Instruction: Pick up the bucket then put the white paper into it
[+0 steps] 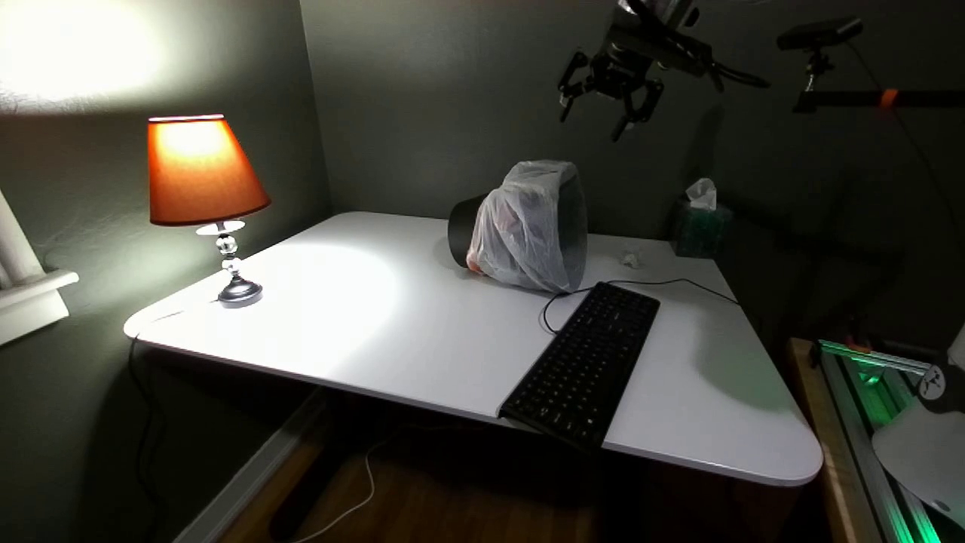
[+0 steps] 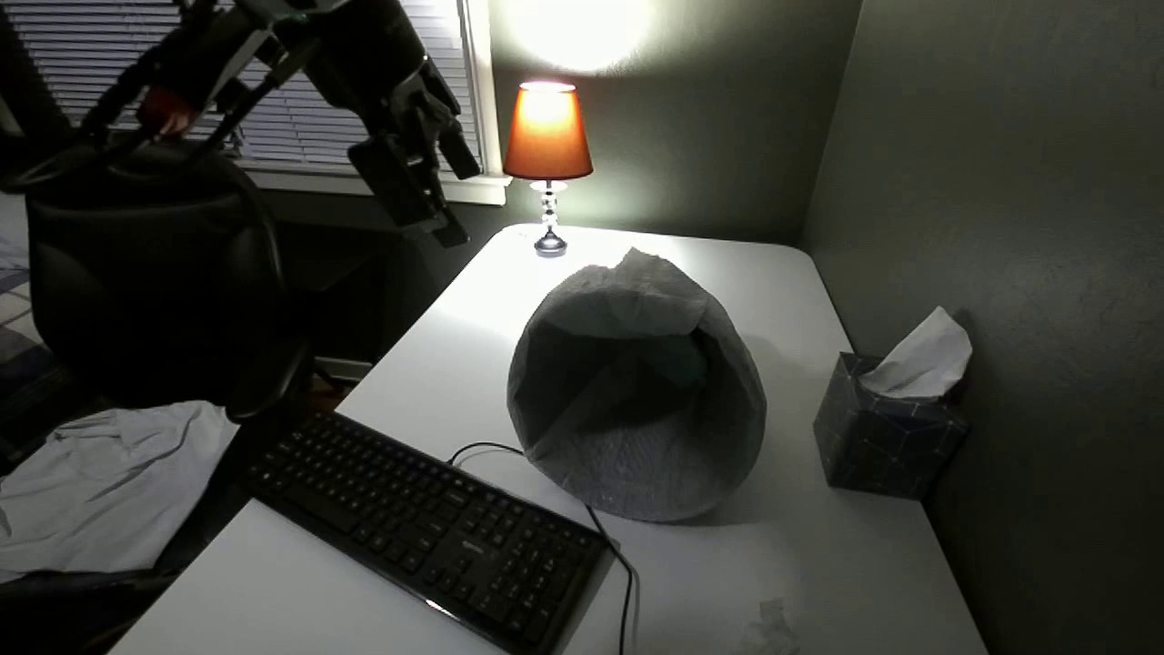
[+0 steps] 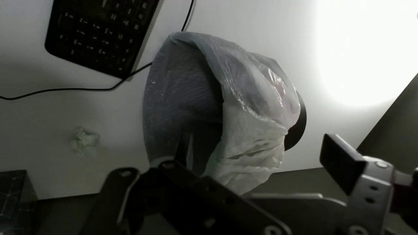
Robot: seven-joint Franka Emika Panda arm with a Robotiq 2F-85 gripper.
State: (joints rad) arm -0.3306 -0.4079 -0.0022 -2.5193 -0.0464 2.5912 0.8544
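The bucket (image 1: 520, 226) is a dark round bin lined with a crinkly white plastic bag. It lies on its side on the white table, and its open mouth shows in an exterior view (image 2: 637, 482) and in the wrist view (image 3: 254, 120). The white paper (image 1: 631, 259) is a small crumpled piece on the table in front of the mouth. It also shows in an exterior view (image 2: 771, 628) and in the wrist view (image 3: 84, 142). My gripper (image 1: 592, 124) is open and empty in the air above the bucket, apart from it; its fingers are wide apart in the wrist view (image 3: 263, 156).
A black keyboard (image 1: 588, 354) with a cable lies beside the bucket and overhangs the table's front edge. A tissue box (image 2: 887, 437) stands by the wall. A lit lamp (image 1: 203, 173) stands at the far table end. A black chair (image 2: 155, 282) is beside the table.
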